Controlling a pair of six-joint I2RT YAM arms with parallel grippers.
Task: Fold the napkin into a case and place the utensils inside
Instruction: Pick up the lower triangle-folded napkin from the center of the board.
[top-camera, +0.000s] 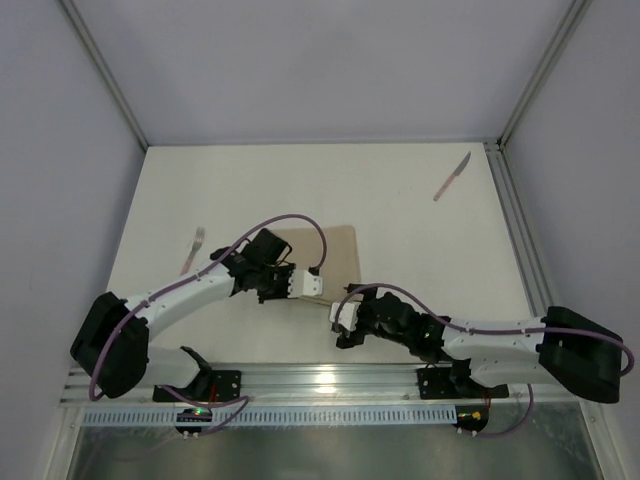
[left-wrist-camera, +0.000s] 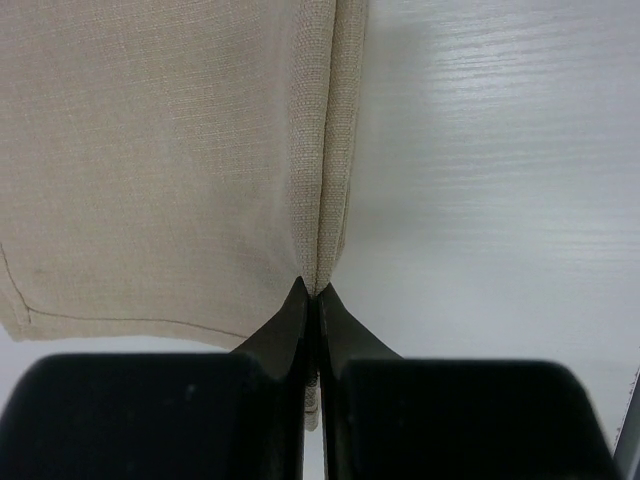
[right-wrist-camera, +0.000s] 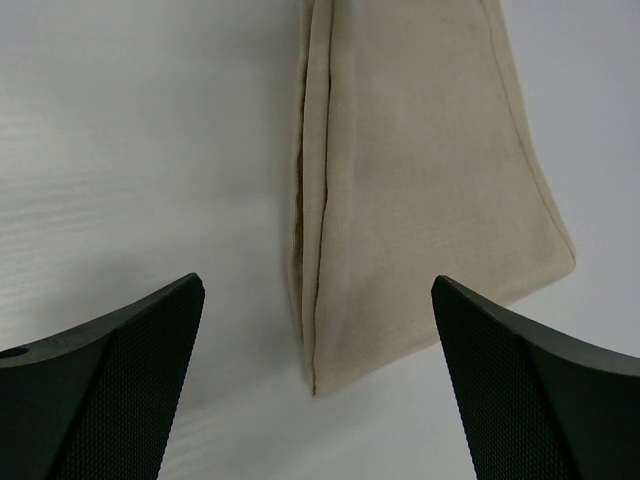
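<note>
1. Pale white table (top-camera: 400, 200) fills the fenced cell, and we take the plain beige square cloth napkin (top-camera: 338, 250) as our landmark. It lies flat just ahead of both arms, near the middle of the table.
2. We read the napkin as folded over once. A doubled edge forms its side nearest the arm bases and runs across the table from left to right.
3. Our left tool (left-wrist-camera: 312, 300) is clenched on that doubled edge at its left end. In the left wrist view the fold line runs straight away from the pinched tips, with the cloth spreading to one side of it.
4. Our right tool (right-wrist-camera: 316, 281) is released, with its jaws standing wide. It faces the right end of the same doubled edge, with the napkin's corner between its black fingers (right-wrist-camera: 110, 380) but not yet gripped.
5. So the fold's long axis lies in line with both tools. We judge that the next move turns on this, and the right tool is the nearer one to the free corner. It would need to close on the fold to take hold.
6. No case is formed yet.
7. The utensils are outside the napkin. The pink-handled, grey-bladed knife (top-camera: 452, 177) lies well beyond the napkin, to its far right. The thin silvery fork (top-camera: 194, 248) lies to its left, past the left arm.
</note>
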